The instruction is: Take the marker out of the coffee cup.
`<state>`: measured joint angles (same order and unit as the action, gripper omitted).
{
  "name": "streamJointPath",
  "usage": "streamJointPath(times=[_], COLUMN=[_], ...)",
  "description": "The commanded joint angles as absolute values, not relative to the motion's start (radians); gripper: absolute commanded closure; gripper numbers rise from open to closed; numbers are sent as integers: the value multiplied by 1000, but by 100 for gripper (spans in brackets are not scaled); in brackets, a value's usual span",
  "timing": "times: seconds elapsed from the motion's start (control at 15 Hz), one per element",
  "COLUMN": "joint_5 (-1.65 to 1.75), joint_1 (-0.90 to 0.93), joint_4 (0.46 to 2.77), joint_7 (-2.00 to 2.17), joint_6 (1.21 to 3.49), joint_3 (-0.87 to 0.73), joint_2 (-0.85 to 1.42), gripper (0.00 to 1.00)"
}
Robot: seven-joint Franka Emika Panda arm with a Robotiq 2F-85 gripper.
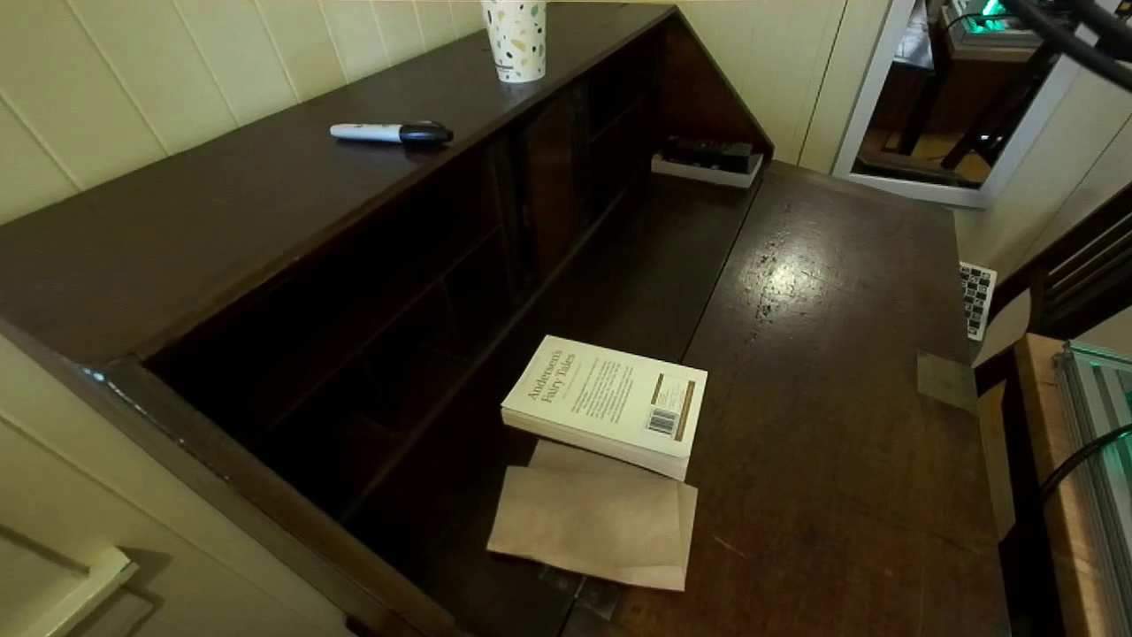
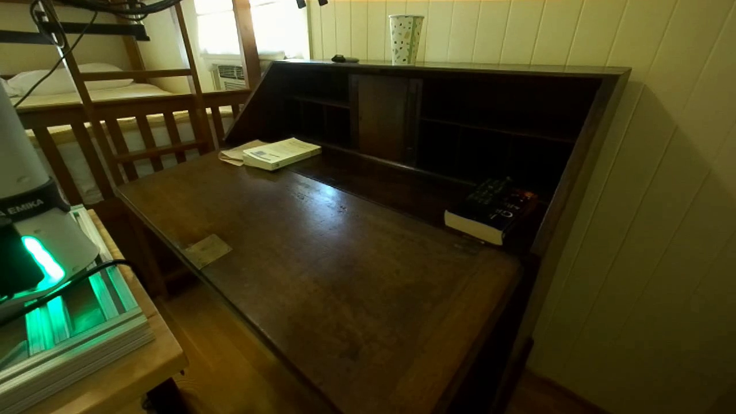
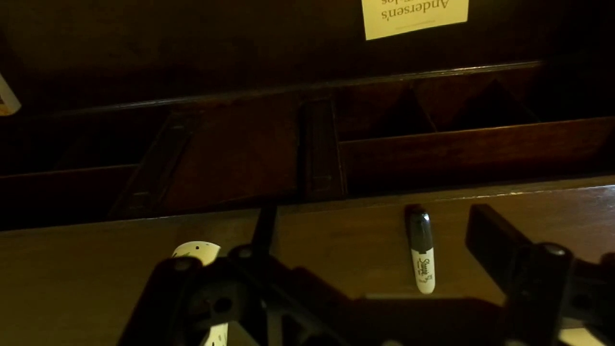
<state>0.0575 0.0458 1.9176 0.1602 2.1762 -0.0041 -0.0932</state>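
The marker (image 1: 389, 134) has a white body and a black cap. It lies flat on the desk's top ledge, outside the cup; only its dark cap end (image 2: 345, 58) shows clearly in an exterior view. The coffee cup (image 1: 517, 40), white with coloured specks, stands upright on the same ledge, and also shows in an exterior view (image 2: 406, 40). In the wrist view my gripper (image 3: 372, 226) is open and empty, with the marker (image 3: 423, 254) seen between its fingers, nearer the right one. The left finger hides most of the cup (image 3: 204, 251). Fingertips (image 2: 312, 3) show above the ledge in an exterior view.
A white book (image 1: 610, 398) and a brown paper envelope (image 1: 592, 522) lie on the desk's writing surface (image 2: 322, 276). A thick black book (image 2: 494, 210) lies at the far end. Open pigeonholes sit below the ledge's front edge. A panelled wall (image 1: 221, 80) stands behind the ledge.
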Motion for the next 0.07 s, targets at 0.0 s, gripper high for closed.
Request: streamJointPath(times=[0.0], joint_5=[56], joint_1=[34], joint_4=[1915], joint_7=[159], joint_6=[2174], joint_3=[10], joint_2=[-89], gripper=[0])
